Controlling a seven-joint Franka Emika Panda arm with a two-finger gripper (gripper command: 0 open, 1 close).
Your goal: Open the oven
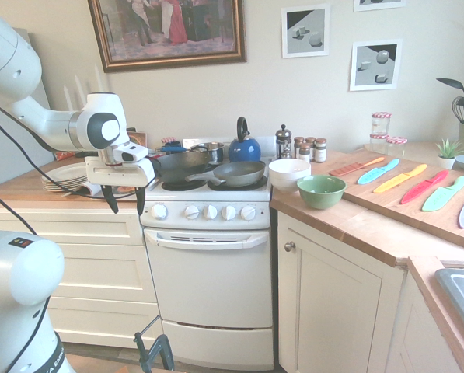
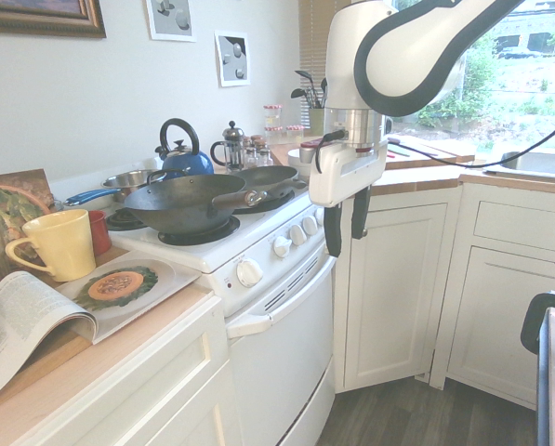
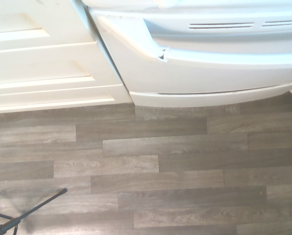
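We observe the gripper (image 1: 129,211) with its two dark fingers spread and nothing between them, pointing down in front of the cooker, near its left end in the first exterior view and above the level of the floor (image 3: 185,171). We find the oven (image 1: 210,284), a white freestanding unit, standing between cream cabinet drawers (image 1: 99,272) and a cream cabinet door (image 1: 329,303). We record its door as closed, with the wide white handle (image 1: 208,242) running across the top, below the row of white knobs (image 1: 210,212). We see no contact between fingers and handle in the exterior views.

On the stovetop we note a dark wok (image 2: 179,204), a grey frying pan (image 1: 239,172), a steel saucepan (image 2: 128,181) and a blue kettle (image 1: 245,150). On the countertop (image 1: 301,208) on one side of the oven we list a green bowl (image 1: 321,192) just beside a white bowl (image 1: 289,174), a French press (image 1: 284,144), spice jars (image 1: 311,149), and a wooden board (image 1: 418,194) bearing a row of colourful knives (image 1: 401,179). On the other side we record a yellow mug (image 2: 61,245), a red mug (image 2: 99,232) and an open magazine (image 2: 35,321). We identify wood-look planks on the floor.
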